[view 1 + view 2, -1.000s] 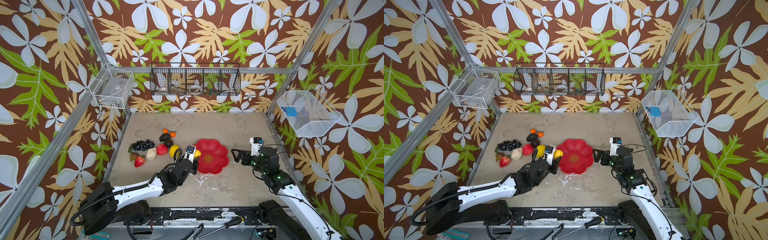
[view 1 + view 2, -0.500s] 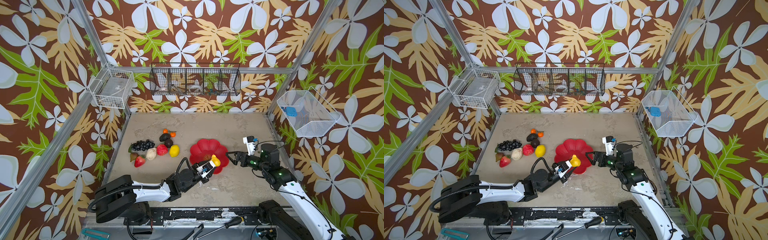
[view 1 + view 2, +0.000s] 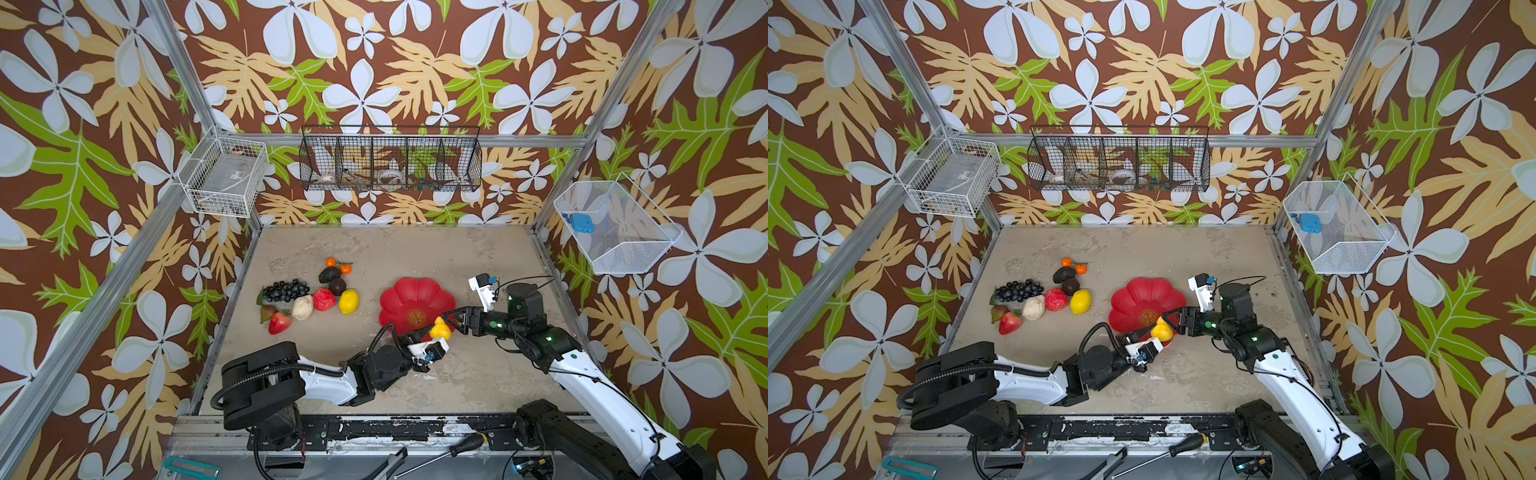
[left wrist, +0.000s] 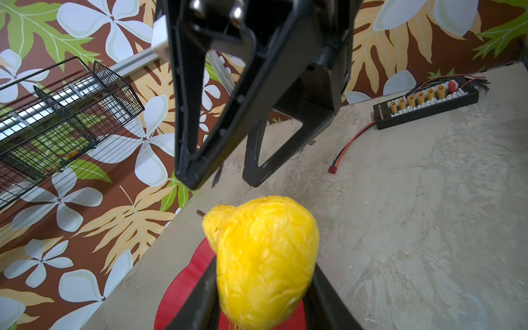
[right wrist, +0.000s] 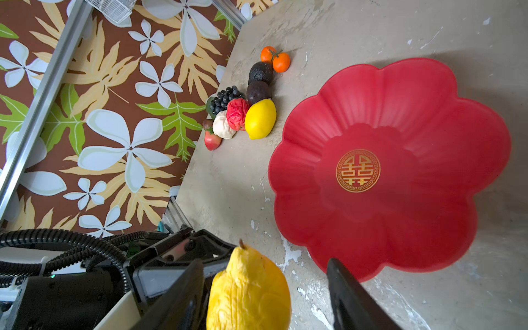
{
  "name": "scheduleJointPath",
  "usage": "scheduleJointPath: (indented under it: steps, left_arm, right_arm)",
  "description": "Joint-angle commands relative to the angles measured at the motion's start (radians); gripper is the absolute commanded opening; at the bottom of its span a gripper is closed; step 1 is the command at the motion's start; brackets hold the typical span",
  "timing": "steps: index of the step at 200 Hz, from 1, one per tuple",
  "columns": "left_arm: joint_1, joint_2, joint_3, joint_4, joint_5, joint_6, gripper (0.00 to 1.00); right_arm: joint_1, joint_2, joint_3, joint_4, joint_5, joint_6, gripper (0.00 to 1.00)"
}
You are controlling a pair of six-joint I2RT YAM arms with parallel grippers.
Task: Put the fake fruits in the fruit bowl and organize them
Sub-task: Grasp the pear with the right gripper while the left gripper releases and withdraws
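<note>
Bright, even light cast from overhead, soft shadows thrown on the table [image 5: 228,185] beside the fruit bowl [image 5: 428,100] ahead of the right hand [image 5: 264,262], top views rendered sharp, wrist views bowed at the edges, fingers [image 5: 351,300] nearest the lens blurred

Wrinkled yellow pear [image 4: 265,263], stem up, pinched between the left fingers [image 4: 197,303]; shallow red flower-shaped bowl [image 3: 415,291], upright, just beyond those fingers; other fruits [image 3: 323,299] clustered well clear of them.
</note>
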State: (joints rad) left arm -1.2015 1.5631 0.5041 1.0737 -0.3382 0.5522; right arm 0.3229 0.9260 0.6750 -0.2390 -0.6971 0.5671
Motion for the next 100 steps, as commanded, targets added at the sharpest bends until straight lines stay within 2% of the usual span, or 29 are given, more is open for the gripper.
scheduleJointPath:
  steps: [1,47,100]
  left_arm:
    - [-0.005,0.009,0.010,0.043,-0.002,0.018,0.40]
    - [-0.010,0.032,0.020,0.042,-0.002,0.025,0.40]
    - [-0.015,0.046,0.024,0.044,-0.001,0.027,0.41]
  right_arm:
    - [0.012,0.013,-0.002,0.015,0.020,-0.020,0.64]
    - [0.033,0.040,-0.011,0.032,0.016,-0.018,0.45]
    - [0.054,0.055,-0.006,0.032,0.025,-0.024,0.32]
